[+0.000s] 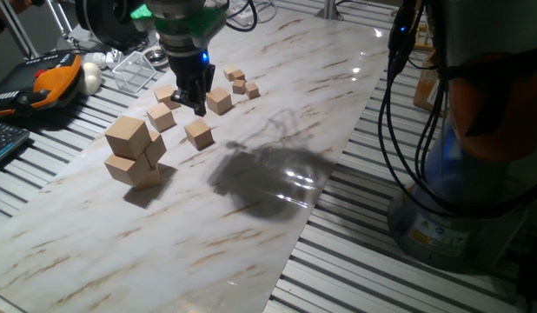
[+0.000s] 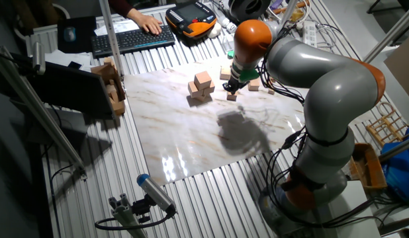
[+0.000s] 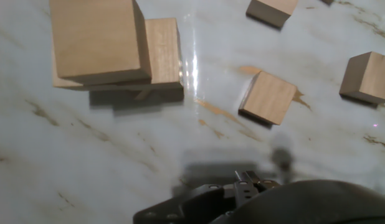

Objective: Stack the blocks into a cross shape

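The large tan blocks (image 1: 134,156) stand in a tight stack at the left of the marble board. One block (image 1: 127,135) lies on top of the lower ones. The stack also shows in the other fixed view (image 2: 202,86) and at the top left of the hand view (image 3: 96,37), where a lower block (image 3: 162,53) sticks out from under the top one. My gripper (image 1: 199,106) hangs to the right of the stack, apart from it, among smaller cubes. Its fingers are together and hold nothing. It also shows in the other fixed view (image 2: 229,86).
Medium wooden cubes lie around the gripper (image 1: 198,133), (image 1: 161,116), (image 1: 219,102); three of them show in the hand view (image 3: 267,96), (image 3: 367,76). Tiny cubes (image 1: 241,84) lie further back. A clear plastic box (image 1: 134,69) and an orange pendant (image 1: 51,78) sit beyond the board's left edge.
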